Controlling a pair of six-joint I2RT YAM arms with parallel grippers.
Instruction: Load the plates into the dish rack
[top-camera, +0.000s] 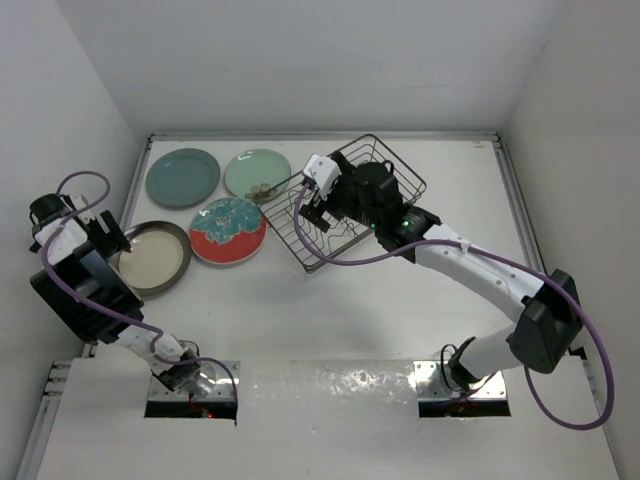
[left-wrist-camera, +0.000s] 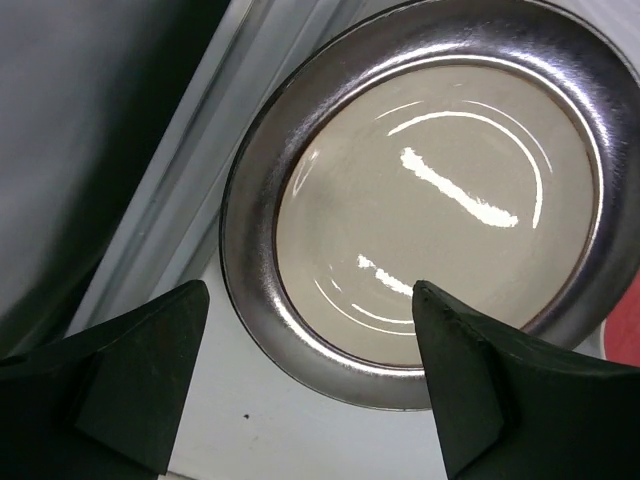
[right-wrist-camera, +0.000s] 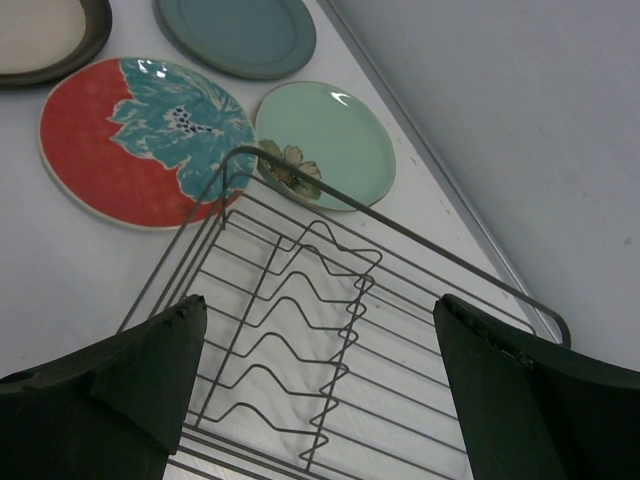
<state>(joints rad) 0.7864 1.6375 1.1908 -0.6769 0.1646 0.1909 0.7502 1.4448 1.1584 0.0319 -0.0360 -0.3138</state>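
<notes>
Top view: four plates lie flat at the upper left of the table (top-camera: 300, 330): dark teal plate (top-camera: 183, 177), mint plate (top-camera: 257, 173), red-rimmed plate (top-camera: 228, 230), cream plate (top-camera: 153, 259). The dish rack (top-camera: 402, 172), centre, is set askew and holds no plates. The left gripper (top-camera: 112, 235) is at the cream plate's left edge and the right gripper (top-camera: 315, 205) is over the rack's left end. Left wrist view: left gripper (left-wrist-camera: 310, 300) released, fingers apart above the cream plate (left-wrist-camera: 440, 190)'s dark rim; contact possibly, unclear. Right wrist view: right gripper (right-wrist-camera: 315, 310) released, nothing held, above the dish rack (right-wrist-camera: 330, 250)'s wavy dividers, its far corner overlapping the mint plate (right-wrist-camera: 340, 140).
</notes>
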